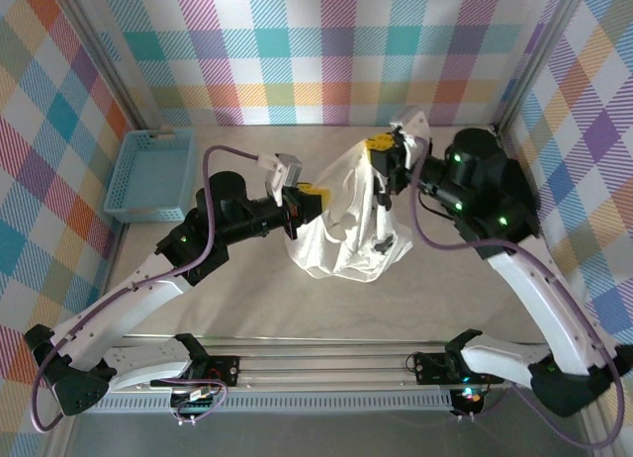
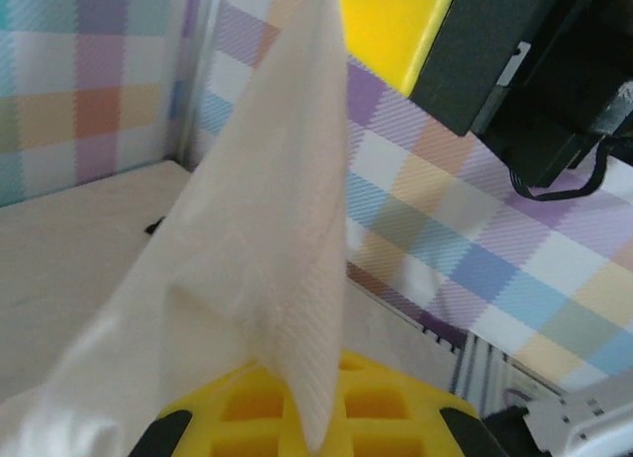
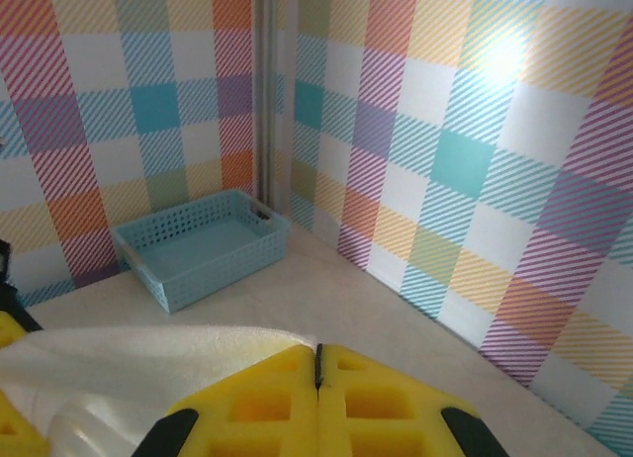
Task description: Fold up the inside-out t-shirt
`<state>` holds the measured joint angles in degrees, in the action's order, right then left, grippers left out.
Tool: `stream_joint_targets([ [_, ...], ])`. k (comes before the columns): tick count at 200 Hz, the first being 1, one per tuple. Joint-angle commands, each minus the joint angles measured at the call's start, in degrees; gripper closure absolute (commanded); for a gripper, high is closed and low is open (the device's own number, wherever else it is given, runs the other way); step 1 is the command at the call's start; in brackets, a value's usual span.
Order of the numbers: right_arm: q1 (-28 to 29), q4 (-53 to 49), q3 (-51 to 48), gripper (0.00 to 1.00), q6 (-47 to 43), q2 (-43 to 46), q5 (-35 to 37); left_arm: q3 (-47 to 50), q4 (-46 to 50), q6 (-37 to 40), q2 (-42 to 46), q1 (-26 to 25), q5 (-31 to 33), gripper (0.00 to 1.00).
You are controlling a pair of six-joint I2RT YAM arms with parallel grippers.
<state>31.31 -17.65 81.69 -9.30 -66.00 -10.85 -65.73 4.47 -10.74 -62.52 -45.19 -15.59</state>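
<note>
Left pincer is clamped shut on a fold of the inside-out t-shirt. Right pincer is likewise closed on a higher edge, so the garment hangs between them as a bunched drape, its lower part resting on the tabletop near centre. The fabric appears thin, light, limp and probably slightly slick, so expect sagging and slipping; take hold at hems or shoulder seams with a deep pinch.
</note>
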Motion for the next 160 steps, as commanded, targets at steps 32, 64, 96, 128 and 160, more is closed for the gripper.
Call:
stream_joint_targets([
  [32, -0.72, -0.99, 8.79, 0.98, 7.93, -25.37, -16.62, 5.96, 8.51, -6.14, 2.55, 3.96, 24.84, 1.0],
  [64, -0.37, -6.05, 16.01, 0.79, 12.27, -39.53, -19.95, 10.59, 14.12, -9.93, 0.37, 10.61, 27.59, 1.0],
  [96, -0.29, -7.93, 8.66, 0.67, 10.67, -36.34, -14.71, 14.58, 14.88, -10.99, -1.59, 15.6, 28.32, 1.0],
  [128, 0.11, -7.83, -10.26, 0.58, 11.21, -23.99, -10.29, 17.25, 14.92, -11.05, -1.47, 18.78, 30.13, 1.0],
  [160, 1.27, -8.24, -25.98, 0.52, 15.32, -16.34, -5.79, 17.84, 15.47, -11.03, -3.2, 19.35, 33.59, 0.91],
])
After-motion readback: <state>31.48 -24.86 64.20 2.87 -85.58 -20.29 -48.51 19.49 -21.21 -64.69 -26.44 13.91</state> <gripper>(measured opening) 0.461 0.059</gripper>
